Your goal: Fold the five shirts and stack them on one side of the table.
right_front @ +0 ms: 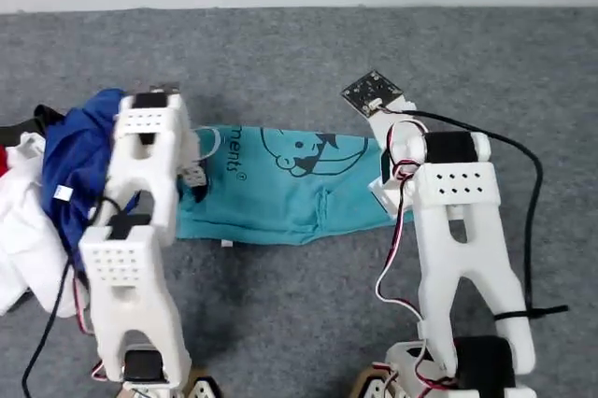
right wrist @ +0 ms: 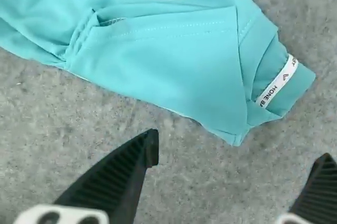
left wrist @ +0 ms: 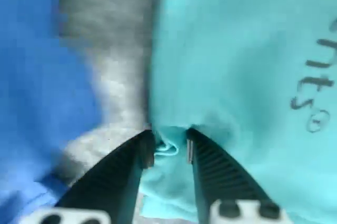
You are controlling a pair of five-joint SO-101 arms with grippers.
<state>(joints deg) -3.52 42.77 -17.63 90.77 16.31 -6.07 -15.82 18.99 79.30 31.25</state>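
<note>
**Left claw [left wrist: 169, 149] closing on teal shirt [left wrist: 237, 50]; right claw [right wrist: 237, 163] spread wide**

Black ribbed fingers [left wrist: 124, 176] of the left claw are seen closing around a small bunched fold at the teal shirt's edge. The fold lies between the fingertips, not yet pinched, right beside a strip of bare grey table [left wrist: 113, 87]. On the far side of that strip lies a blue shirt [left wrist: 37, 77], apart from the teal one.

From the high view, the teal shirt [right_front: 290, 192] is laid flat as a wide band across the middle of the table [right_front: 299, 52], between the two arms. Its dark line print [right_front: 299, 150] is turned upward. The left arm [right_front: 140, 230] is set over one end of the band and the right arm [right_front: 458, 230] over the other.

The right claw's fingers [right wrist: 131, 171] are held far apart with nothing between them but table. The teal shirt's corner [right wrist: 253, 108] lies just beyond the fingertips and is not touched. At this end a sleeve [right wrist: 174, 61] is folded in over the body, and a white label [right wrist: 276, 82] is seen at the hem.

The blue shirt [right_front: 75, 164] is heaped unfolded on the table's left side, partly under the left arm. A white shirt [right_front: 23, 220] is crumpled against it at the table's left edge. Slivers of red and black cloth are seen at the same heap, too small to be told apart as garments.
</note>
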